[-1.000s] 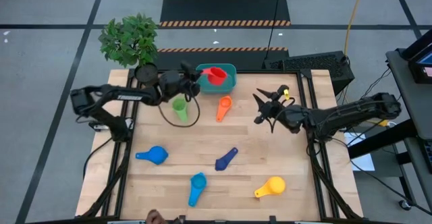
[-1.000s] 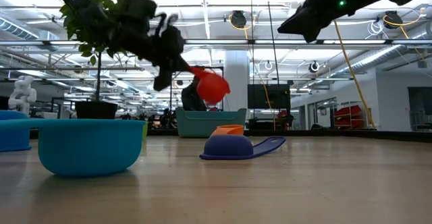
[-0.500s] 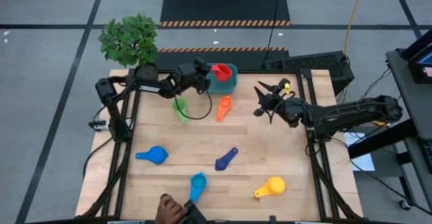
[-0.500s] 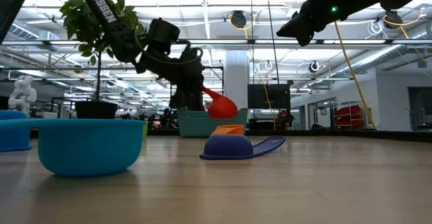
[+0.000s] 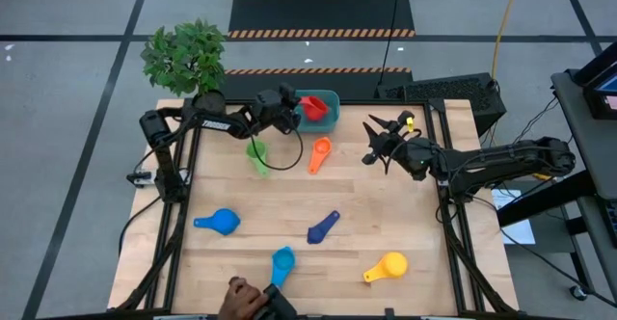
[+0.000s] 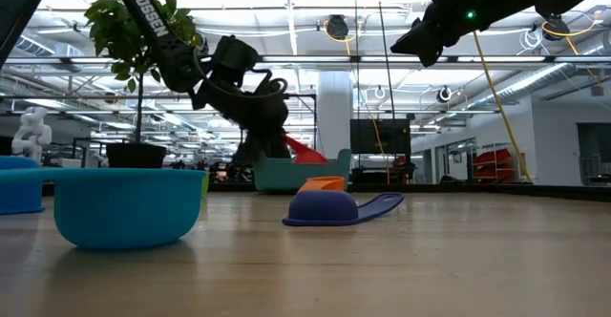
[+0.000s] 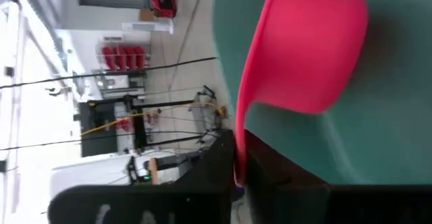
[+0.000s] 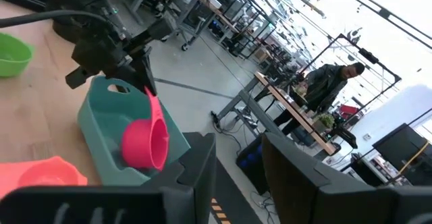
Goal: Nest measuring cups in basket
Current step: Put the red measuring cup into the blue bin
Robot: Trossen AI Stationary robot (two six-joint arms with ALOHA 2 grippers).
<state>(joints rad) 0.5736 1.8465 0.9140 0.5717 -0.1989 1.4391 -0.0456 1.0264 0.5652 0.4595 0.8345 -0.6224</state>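
Note:
My left gripper [image 5: 293, 108] is shut on the red cup [image 5: 313, 106], which sits over the teal basket [image 5: 326, 118] at the table's far edge. In the low view the red cup [image 6: 307, 152] dips behind the basket's rim [image 6: 301, 174]. The green cup [image 5: 256, 153] and orange cup [image 5: 319, 152] lie just near of the basket. The dark blue cup [image 5: 323, 227], two lighter blue cups [image 5: 220, 222] [image 5: 281, 262] and the yellow cup [image 5: 387, 266] lie nearer. My right gripper [image 5: 371, 142] hangs open above the table, right of the basket. My left gripper pinches the red cup's flat handle [image 7: 238, 143] between its two fingers [image 7: 209, 180], coming from the table's left and slanting down. The cup is tipped, with its bowl [image 8: 145, 143] hanging below the handle inside the basket [image 8: 108, 126]. Whether the bowl touches the basket, I cannot tell.
A potted plant [image 5: 185, 58] in a black pot [image 5: 207, 101] stands at the far left corner beside the left arm. A person's hand [image 5: 241, 296] shows at the near edge by a lighter blue cup. A black cable loops near the green cup. Bare wood lies at the centre right.
My left gripper has moved toward the far edge and down, lowering the red cup from above the basket until it dips behind the rim. A person's hand has come in at the near edge. My right gripper has shifted slightly toward the far edge.

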